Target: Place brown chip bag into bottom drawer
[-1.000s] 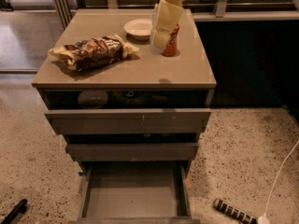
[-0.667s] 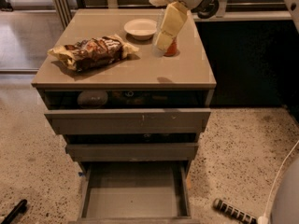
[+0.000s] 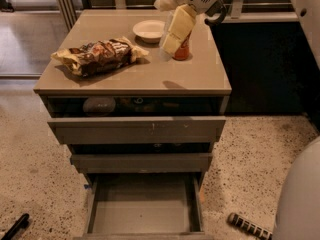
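Camera view gives us the grey cabinet from above and in front, with the gripper [image 3: 171, 43] hanging over the back right of the cabinet top [image 3: 150, 79], at about 1 o'clock in the scene. Compared with a second ago, we see it no longer hanging nearly straight down: it now tilts, its tip swung toward 7 o'clock, and it sits just in front of a red container [image 3: 183, 52] and just beside the white bowl [image 3: 149, 30]. We cannot tell whether the claw is open or closed, but it carries nothing that we can see. The robot's white body [image 3: 300, 194] also fills more of the 5 o'clock corner than before, so we judge the arm is swinging in. The brown chip bag [image 3: 97, 56] lies flat on the cabinet top at 9 o'clock from the gripper, well apart from it and in the same spot as before. The bottom drawer [image 3: 142, 209] stands pulled out at 6 o'clock, its floor bare. We read this as the reach toward the bag just beginning: the pick is not yet made, and the drawer is ready to receive the bag.
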Robot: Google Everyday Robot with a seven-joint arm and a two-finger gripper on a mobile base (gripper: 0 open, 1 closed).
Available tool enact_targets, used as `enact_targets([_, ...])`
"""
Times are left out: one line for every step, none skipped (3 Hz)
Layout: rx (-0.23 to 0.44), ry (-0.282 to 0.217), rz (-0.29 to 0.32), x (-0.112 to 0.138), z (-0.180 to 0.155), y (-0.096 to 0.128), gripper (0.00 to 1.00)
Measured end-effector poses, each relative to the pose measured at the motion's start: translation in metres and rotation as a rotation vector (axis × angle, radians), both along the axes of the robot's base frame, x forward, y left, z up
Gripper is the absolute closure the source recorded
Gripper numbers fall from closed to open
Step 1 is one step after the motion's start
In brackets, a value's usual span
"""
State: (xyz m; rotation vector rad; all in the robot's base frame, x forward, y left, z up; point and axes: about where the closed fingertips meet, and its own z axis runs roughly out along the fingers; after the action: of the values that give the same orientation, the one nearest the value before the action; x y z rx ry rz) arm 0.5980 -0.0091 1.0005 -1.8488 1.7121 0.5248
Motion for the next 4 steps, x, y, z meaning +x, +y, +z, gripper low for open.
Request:
enact_targets([-0.002, -0.009, 0.003, 0.013, 0.002, 0.014, 0.0])
enact_targets([-0.013, -0.067, 0.07, 0.039, 0.024, 0.086, 0.0])
enact_targets([0.0, -0.075, 0.06, 0.044, 0.023, 0.089, 0.0])
enact_targets([-0.02, -0.087, 0.033, 0.05, 0.019, 0.089, 0.0])
